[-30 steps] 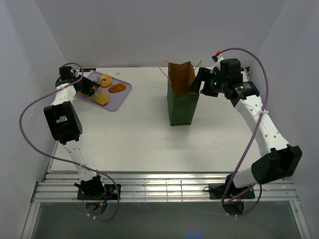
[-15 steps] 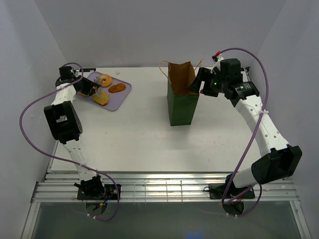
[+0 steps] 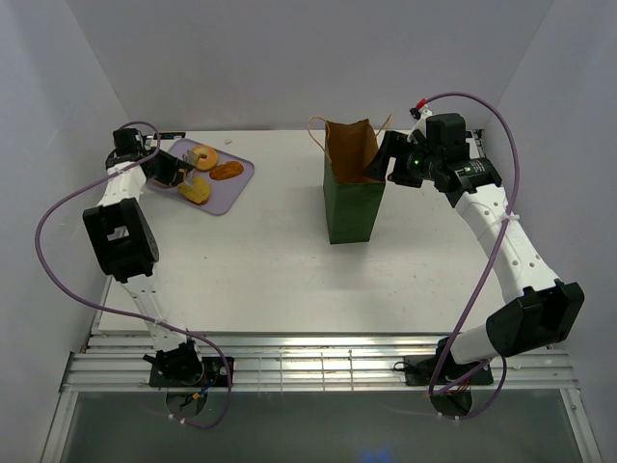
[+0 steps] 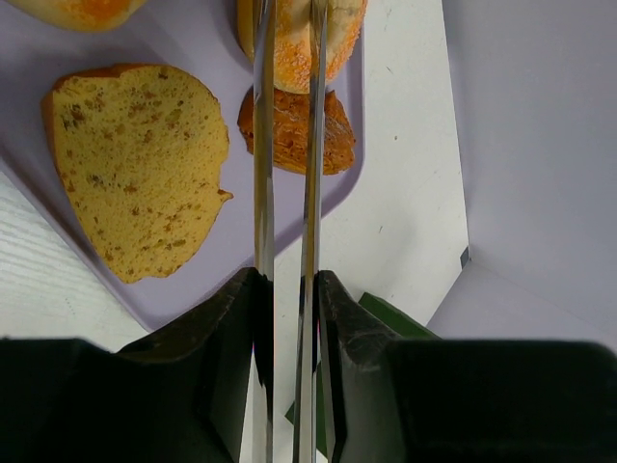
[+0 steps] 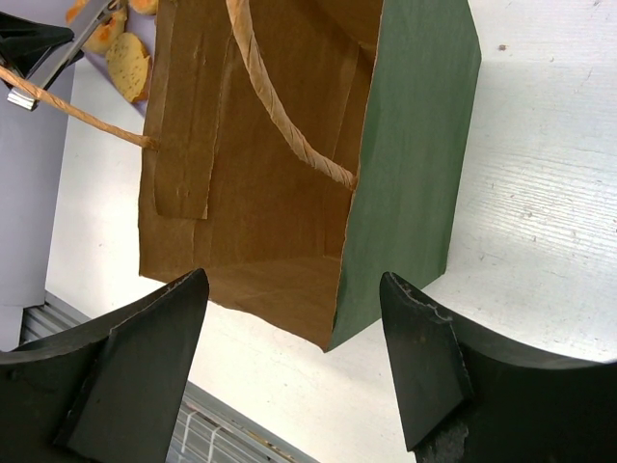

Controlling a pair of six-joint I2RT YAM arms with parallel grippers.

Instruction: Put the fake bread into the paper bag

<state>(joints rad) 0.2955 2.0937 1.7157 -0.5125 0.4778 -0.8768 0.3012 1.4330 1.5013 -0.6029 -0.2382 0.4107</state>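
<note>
Top external coverage is filled by a white table (image 3: 270,270) on which the paper bag (image 3: 354,188) is stood upright with its mouth open, right of centre, well apart from a lilac tray (image 4: 193,48) at the far left corner. All of the fake bread is seen lying on that tray: the ring doughnut (image 4: 337,39), the darker brown oval (image 4: 289,135) just below it, the flat yellowish slice (image 4: 140,174) beside them, and the edge of the lumpy bun (image 4: 87,8) at the frame corner. The left gripper (image 4: 287,58) is held over the tray, its thin blades drawn almost together with a strip of the doughnut seen between them; the tips are cut off by the frame, so it cannot be told whether the doughnut is clamped. The right gripper (image 5: 294,282) is held at the bag's right rim, released, its fingers (image 5: 145,367) spread wide with nothing grasped. Brown kraft lining and a tan string handle (image 5: 289,116) are shown inside the bag.
</note>
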